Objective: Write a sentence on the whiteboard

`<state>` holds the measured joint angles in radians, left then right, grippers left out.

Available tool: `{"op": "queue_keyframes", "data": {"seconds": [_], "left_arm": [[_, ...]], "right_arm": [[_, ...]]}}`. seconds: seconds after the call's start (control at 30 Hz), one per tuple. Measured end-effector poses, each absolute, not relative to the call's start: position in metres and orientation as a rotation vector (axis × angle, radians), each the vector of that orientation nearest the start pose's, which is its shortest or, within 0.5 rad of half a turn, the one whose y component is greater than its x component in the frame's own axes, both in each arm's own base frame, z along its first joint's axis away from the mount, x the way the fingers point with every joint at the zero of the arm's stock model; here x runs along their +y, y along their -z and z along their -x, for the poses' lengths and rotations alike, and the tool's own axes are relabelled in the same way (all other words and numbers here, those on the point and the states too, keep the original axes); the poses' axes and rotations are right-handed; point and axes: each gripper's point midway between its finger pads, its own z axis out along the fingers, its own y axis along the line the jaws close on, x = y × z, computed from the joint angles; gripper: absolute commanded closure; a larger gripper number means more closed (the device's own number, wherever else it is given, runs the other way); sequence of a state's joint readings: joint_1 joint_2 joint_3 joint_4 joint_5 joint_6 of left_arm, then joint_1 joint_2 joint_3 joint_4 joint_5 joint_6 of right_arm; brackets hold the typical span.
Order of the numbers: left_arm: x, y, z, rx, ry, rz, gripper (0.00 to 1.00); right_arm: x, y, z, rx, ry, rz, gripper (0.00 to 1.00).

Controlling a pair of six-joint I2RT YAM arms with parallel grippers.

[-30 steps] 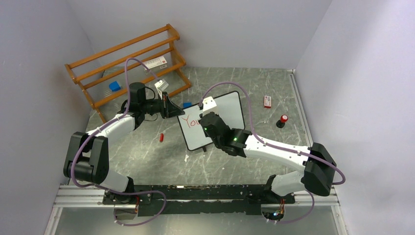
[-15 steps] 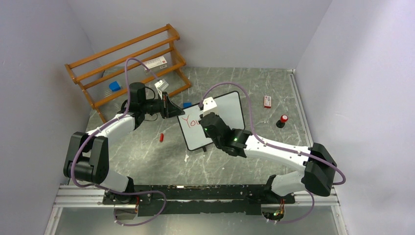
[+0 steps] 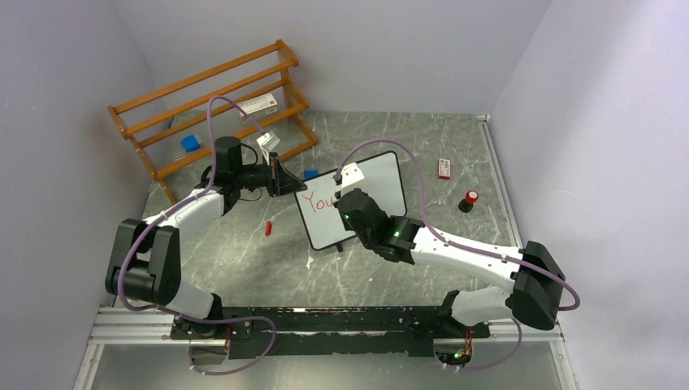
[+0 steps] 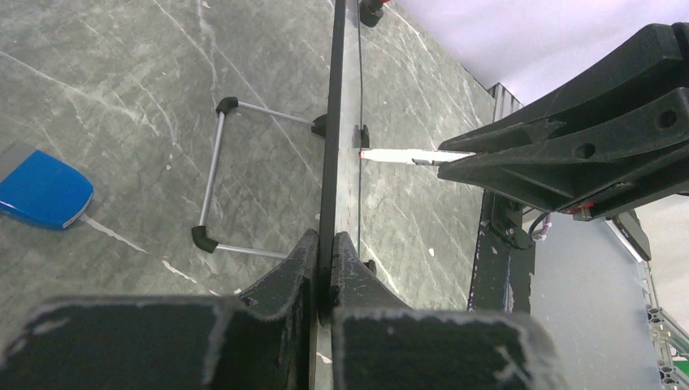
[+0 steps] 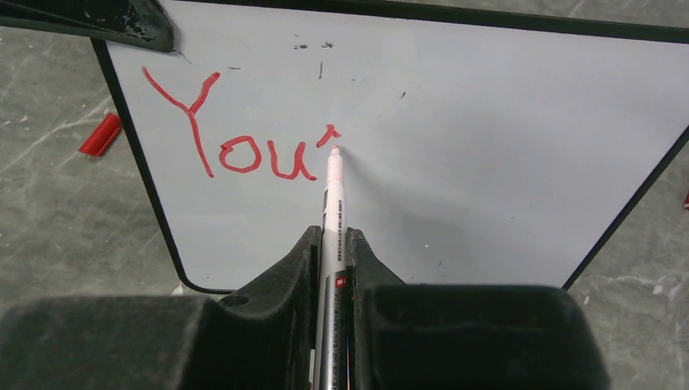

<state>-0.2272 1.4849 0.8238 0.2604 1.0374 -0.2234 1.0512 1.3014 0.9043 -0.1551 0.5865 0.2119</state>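
Observation:
The whiteboard (image 3: 383,183) stands tilted on the table, black-framed; in the left wrist view it is edge-on (image 4: 331,122). My left gripper (image 3: 284,180) (image 4: 327,244) is shut on its left edge. Red lettering, the sentence (image 5: 244,142) (image 3: 318,201), reads "You'" at the board's (image 5: 504,138) upper left. My right gripper (image 5: 331,237) (image 3: 348,193) is shut on a white marker (image 5: 333,195) (image 4: 402,154). The marker's red tip touches the board just below the apostrophe.
A wooden rack (image 3: 211,106) stands at the back left with a blue item (image 3: 190,143) by it. A red cap (image 3: 267,229) (image 5: 101,135) lies left of the board. A blue eraser (image 4: 41,195) and the board's wire stand (image 4: 213,183) are behind it. A small red-white box (image 3: 444,168) and a red-topped black item (image 3: 470,200) lie to the right.
My right arm has shifted slightly to the right along the board with the marker. The left arm and the board have not moved.

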Motion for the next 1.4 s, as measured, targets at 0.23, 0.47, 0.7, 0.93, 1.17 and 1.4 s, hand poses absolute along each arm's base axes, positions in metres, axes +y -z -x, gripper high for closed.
{"op": "queue_keyframes", "data": {"seconds": [0.23,0.47,0.7,0.93,1.17,1.4], "left_arm": [[-0.232,-0.176,-0.310,1.849,1.303,-0.709,0.95],[-0.233,-0.176,-0.310,1.846,1.302,-0.714,0.95],[-0.233,-0.176,-0.310,1.846,1.302,-0.714,0.95],[-0.233,-0.176,-0.311,1.847,1.301,-0.713,0.95],[-0.233,-0.175,-0.311,1.848,1.302,-0.713,0.95],[-0.233,-0.175,-0.311,1.848,1.302,-0.713,0.95]], "right_arm": [[0.270,-0.174,-0.263,1.961,-0.138,0.503,1.00],[0.270,-0.174,-0.264,1.956,-0.127,0.507,1.00],[0.272,-0.173,-0.265,1.951,-0.125,0.514,1.00],[0.273,-0.170,-0.266,1.953,-0.115,0.517,1.00],[0.272,-0.168,-0.265,1.965,-0.118,0.507,1.00],[0.264,-0.158,-0.260,1.994,-0.104,0.510,1.00]]}}
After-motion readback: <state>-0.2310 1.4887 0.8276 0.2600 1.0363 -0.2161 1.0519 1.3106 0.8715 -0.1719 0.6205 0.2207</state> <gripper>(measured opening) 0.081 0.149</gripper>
